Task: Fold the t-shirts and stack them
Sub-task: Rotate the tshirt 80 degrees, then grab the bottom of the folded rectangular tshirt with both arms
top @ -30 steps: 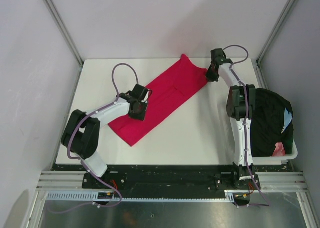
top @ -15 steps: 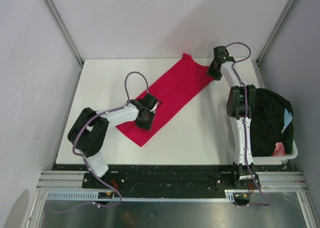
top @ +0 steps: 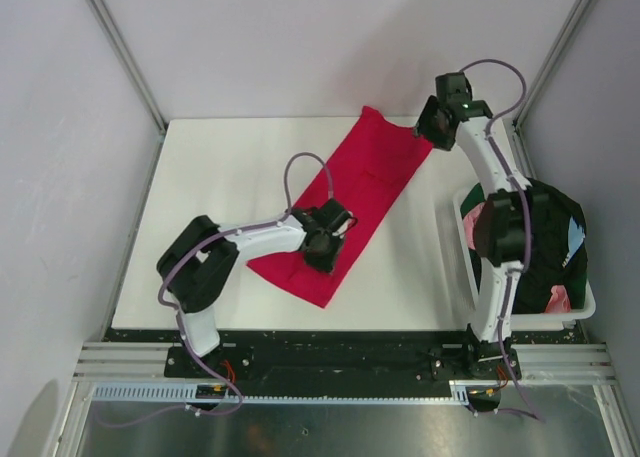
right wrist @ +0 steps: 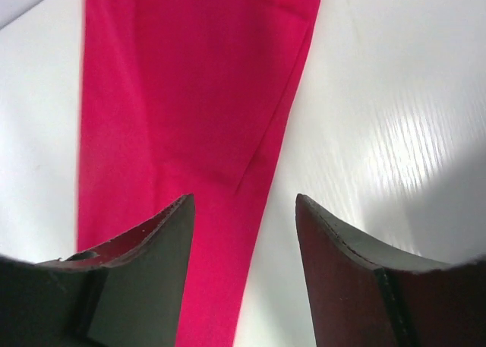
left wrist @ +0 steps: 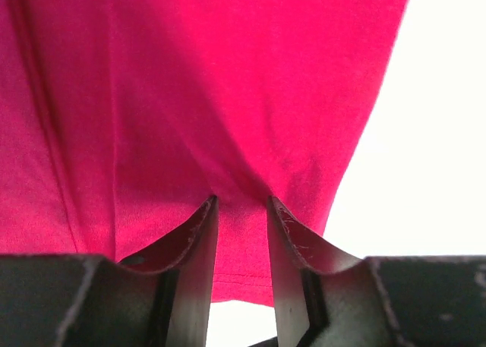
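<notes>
I'm pressing on red t-shirt (top: 375,172) near 7 o'clock end with left claw (left wrist: 241,203). Right claw (right wrist: 243,199) hanging spread, empty, over 1 o'clock end. Folding underway, I'm guessing. Next: right claw gripping far edge.

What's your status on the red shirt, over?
Left gripper pressing on red t-shirt, near end. Right gripper jaws open over far end. White tub stands apart, right side.
</notes>
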{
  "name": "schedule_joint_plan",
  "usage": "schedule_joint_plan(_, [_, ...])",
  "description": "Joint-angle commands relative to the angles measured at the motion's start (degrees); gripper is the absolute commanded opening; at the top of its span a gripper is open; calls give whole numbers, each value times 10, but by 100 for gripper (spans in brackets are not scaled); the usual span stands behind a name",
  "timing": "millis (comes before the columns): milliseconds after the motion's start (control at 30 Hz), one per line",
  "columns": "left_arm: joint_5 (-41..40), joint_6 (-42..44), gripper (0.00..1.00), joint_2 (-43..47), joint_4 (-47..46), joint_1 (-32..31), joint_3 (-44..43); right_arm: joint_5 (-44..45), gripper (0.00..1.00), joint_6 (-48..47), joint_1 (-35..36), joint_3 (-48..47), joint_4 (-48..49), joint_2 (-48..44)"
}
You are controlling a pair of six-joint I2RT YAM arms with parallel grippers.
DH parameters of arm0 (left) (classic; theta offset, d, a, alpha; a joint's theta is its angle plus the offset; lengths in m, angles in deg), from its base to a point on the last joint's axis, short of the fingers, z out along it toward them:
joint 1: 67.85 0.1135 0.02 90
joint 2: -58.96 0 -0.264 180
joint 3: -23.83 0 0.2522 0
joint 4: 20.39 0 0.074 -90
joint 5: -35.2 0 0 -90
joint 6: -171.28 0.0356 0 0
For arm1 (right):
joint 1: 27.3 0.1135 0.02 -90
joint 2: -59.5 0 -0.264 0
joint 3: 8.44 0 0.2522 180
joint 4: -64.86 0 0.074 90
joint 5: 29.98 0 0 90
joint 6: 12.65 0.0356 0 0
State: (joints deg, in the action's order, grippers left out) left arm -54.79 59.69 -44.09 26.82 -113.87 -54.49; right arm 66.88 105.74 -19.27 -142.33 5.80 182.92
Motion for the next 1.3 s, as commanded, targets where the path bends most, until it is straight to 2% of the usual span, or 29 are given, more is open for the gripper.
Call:
schedule_joint_plan(0, [90,-75,36,-44,-54,-63,-41,-18,61,8,18,136,7,-160])
schedule_joint_plan(133, [87,-110,36,-65,-68,-103,-61,-49,60,36,29,317,29,-306])
schedule_joint_plan(300, [116,-126,36,-23,-92,-118,-43,-50,59,84,67,485,25,-465])
schedule_joint_plan(433, [109,-143,39,52,-96,-129,-3,-27,58,138,144,570,13,-553])
schedule_joint_plan(600, [48,-178,42,206,-96,-118,92,-15,56,231,253,677,40,-623])
schedule_joint_plan(800, [9,-197,45,357,-88,-46,205,18,54,337,391,762,94,-618])
schedule_joint_plan(967, [2,-191,48,435,-68,18,256,36,51,394,461,794,146,-570])
schedule_joint_plan(1267, [-24,-174,50,455,-62,92,290,57,43,451,503,823,206,-485])
